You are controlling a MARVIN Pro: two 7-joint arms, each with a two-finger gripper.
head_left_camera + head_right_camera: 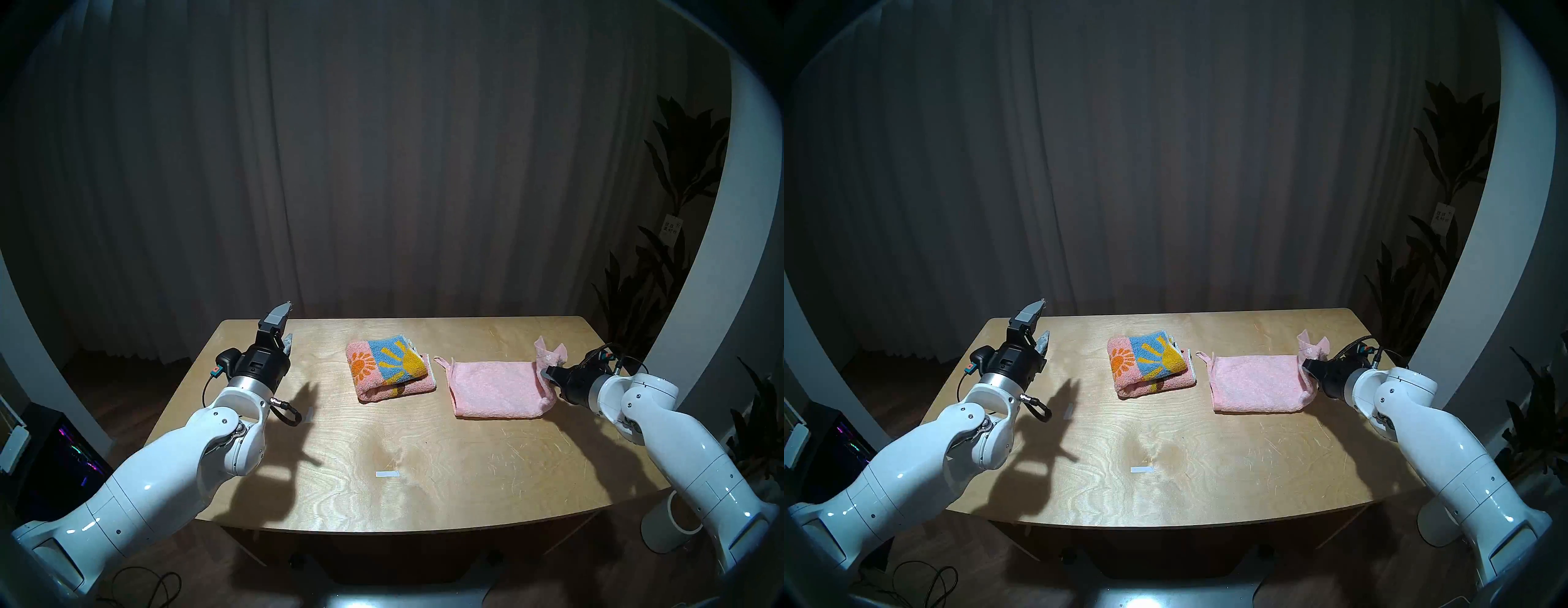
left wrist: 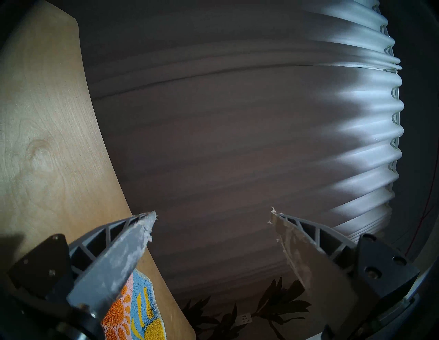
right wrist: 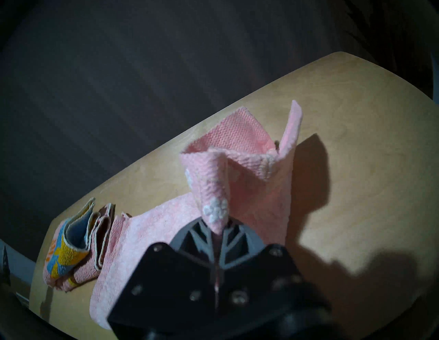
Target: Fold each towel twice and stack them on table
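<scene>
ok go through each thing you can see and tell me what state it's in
Sunflower towel: folded, lying on the table, apart from the pink towel.
Pink towel: folded once, flat on the table, its right end pinched and lifted.
Right gripper: shut on the pink towel's right end.
Left gripper: open, empty, raised above the table's left side.
Table: holds both towels, not yet stacked.
</scene>
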